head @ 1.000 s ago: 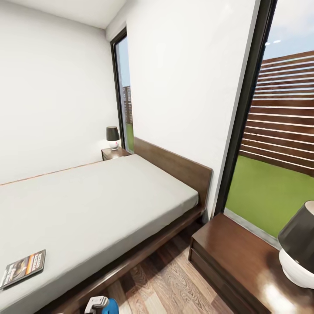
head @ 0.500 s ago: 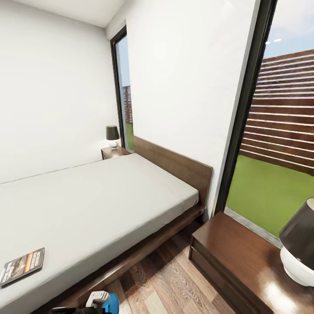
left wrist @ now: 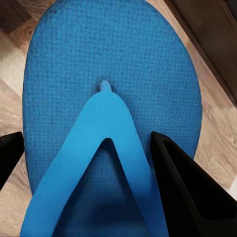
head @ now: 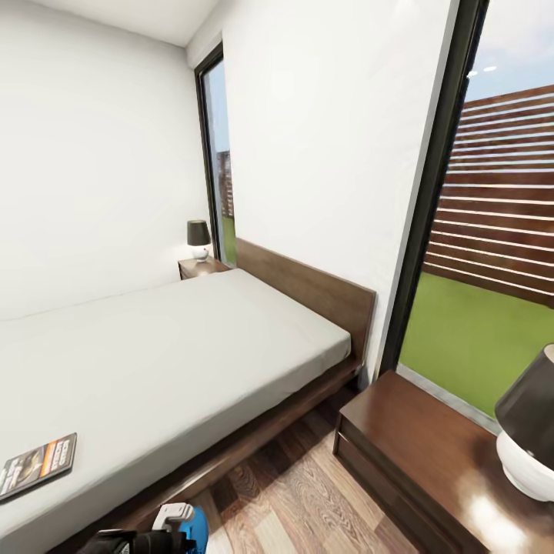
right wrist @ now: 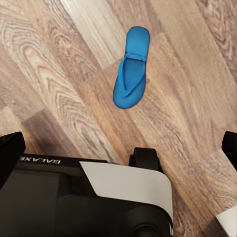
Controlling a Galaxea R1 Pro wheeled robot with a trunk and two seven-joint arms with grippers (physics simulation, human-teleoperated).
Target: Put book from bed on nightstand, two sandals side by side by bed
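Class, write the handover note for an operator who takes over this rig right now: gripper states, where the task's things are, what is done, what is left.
Left gripper: jaws closed on one blue sandal, held above the wood floor, close beside the bed frame.
Right gripper: jaws open, empty, above the floor where the second sandal lies alone.
Book: on the bed, near its foot end.
Near nightstand carries a lamp, with free top beside it.
Done: nothing confirmed.
Left: pair the sandals side by side by the bed; move the book to a nightstand.

Black pincer fingers [left wrist: 185, 190], black-and-white base [right wrist: 98, 197]
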